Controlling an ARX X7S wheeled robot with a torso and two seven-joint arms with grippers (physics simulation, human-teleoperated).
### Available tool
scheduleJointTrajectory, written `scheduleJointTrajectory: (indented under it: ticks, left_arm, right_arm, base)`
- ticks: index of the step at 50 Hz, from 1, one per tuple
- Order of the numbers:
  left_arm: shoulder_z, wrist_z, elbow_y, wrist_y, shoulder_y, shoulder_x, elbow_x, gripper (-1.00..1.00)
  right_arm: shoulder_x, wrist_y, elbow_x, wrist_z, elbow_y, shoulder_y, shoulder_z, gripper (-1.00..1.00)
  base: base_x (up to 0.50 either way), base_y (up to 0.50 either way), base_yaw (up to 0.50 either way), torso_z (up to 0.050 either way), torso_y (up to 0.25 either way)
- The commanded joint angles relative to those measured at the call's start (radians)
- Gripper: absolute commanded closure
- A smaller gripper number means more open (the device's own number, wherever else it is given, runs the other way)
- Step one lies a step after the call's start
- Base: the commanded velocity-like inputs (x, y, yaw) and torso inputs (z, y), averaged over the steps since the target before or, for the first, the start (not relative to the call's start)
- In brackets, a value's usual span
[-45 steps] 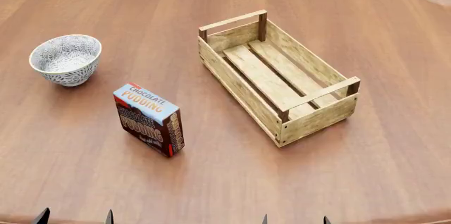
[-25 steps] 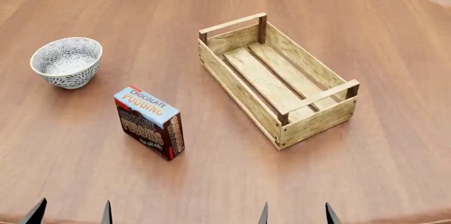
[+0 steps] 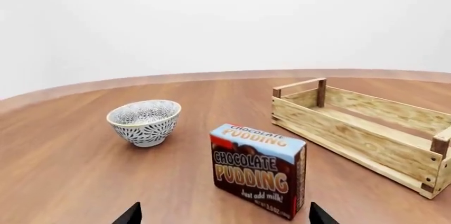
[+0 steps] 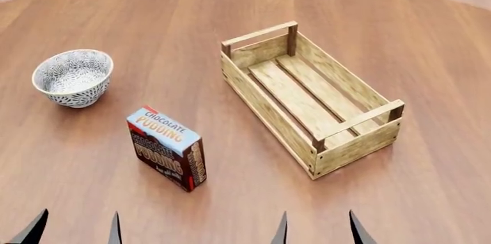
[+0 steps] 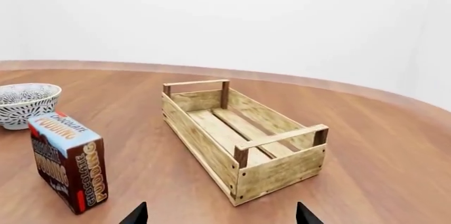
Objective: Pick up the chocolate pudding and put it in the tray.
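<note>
1. One small dark brown chocolate pudding carton [image 4: 167,148] is standing upright on the round brown wooden table [image 4: 429,54], towards its near edge, well apart from both grippers.
2. Its light blue top is reading "CHOCOLATE PUDDING"; the front is adding "just add milk!".
3. One long light-wood slatted tray [image 4: 311,104] is sitting near the carton, towards the table's middle.
4. One grey-white patterned bowl [image 4: 73,77] is sitting near the carton, further from the near edge.
5. The left gripper [image 4: 75,229] and right gripper [image 4: 316,228] are each showing fingertips spread wide, gripping nothing.

A simulated tabletop scene is shown rather than a furnished room: a broad round wooden table [image 4: 429,54] is set against a blank white backdrop, and flat, shadowless rendering is seen on every surface, with no furniture or walls.
</note>
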Motion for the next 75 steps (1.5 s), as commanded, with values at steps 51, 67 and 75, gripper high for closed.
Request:
scheduleJointTrajectory:
  ticks: [51,67,75]
  left_arm:
    - [0.068,-0.064,0.017,0.002,0.018,-0.055,-0.058,-1.00]
    - [0.083,-0.073,0.013,0.012,0.023,-0.065,-0.066,-1.00]
    - [0.089,-0.079,0.016,0.010,0.022,-0.070,-0.070,-1.00]
  right_arm:
    - [0.047,-0.012,0.069,0.060,0.034,0.023,-0.058,-1.00]
    - [0.051,-0.012,0.077,0.075,0.038,0.030,-0.074,-1.00]
    - [0.056,0.004,0.075,0.084,0.022,0.035,-0.086,-1.00]
  base:
    - [0.25,0.01,0.00,0.000,0.000]
    - [0.27,0.00,0.00,0.000,0.000]
    - [0.25,0.00,0.00,0.000,0.000]
